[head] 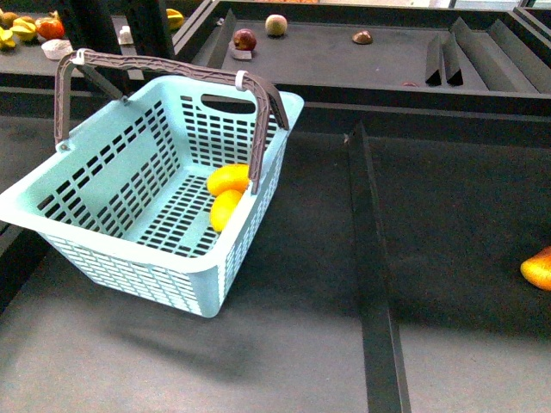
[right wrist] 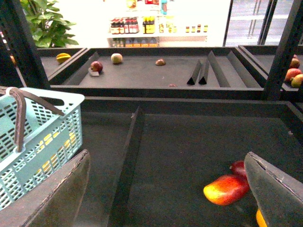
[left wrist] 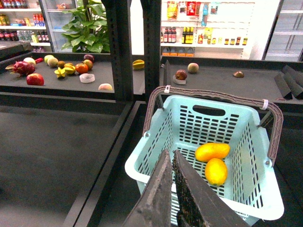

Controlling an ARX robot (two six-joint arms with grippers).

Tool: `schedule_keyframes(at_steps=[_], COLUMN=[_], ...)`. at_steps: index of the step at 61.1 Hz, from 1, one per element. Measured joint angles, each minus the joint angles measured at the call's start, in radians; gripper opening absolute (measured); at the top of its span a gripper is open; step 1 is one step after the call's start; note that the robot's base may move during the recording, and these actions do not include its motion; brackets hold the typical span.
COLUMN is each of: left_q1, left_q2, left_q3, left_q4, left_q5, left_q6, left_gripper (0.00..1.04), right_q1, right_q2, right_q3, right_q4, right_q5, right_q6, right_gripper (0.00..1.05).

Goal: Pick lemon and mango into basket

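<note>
Teal basket (head: 112, 198) holds lemon (head: 228, 179), mango (head: 225, 209); left claw (left wrist: 173, 158) pinched narrow above rim, right claw (right wrist: 165, 182) wide, empty.

A dark display shelf (head: 301, 284) with a raised divider (head: 370, 258) carries the teal basket (head: 112, 249) at left of the frame. A red-orange fruit (head: 538, 268) lies at the right edge.
</note>
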Motion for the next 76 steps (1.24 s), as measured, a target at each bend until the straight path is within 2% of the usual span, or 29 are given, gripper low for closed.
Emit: schedule_keyframes(at_steps=[3, 7, 40, 69, 76], left_q1=[0.0, 0.0, 0.0, 0.0, 0.0], left_q2=[-0.079, -0.153, -0.171, -0.171, -0.171], left_q3=[0.0, 0.0, 0.0, 0.0, 0.0], left_q4=[-0.109, -0.169, -0.177, -0.177, -0.177], left_q5=[0.0, 0.0, 0.0, 0.0, 0.0], left_q6=[0.0, 0.0, 0.0, 0.0, 0.002], left_gripper=[0.03, 0.03, 0.04, 0.98, 0.98], right_q1=[0.0, 0.0, 0.0, 0.0, 0.0], right_q2=[0.0, 0.0, 0.0, 0.0, 0.0], right_q3=[0.0, 0.0, 0.0, 0.0, 0.0], right_q4=[0.0, 0.0, 0.0, 0.0, 0.0], right_q5=[0.0, 0.0, 0.0, 0.0, 0.0], right_q6=[0.0, 0.0, 0.0, 0.0, 0.0], right_gripper=[0.96, 0.96, 0.96, 0.96, 0.96])
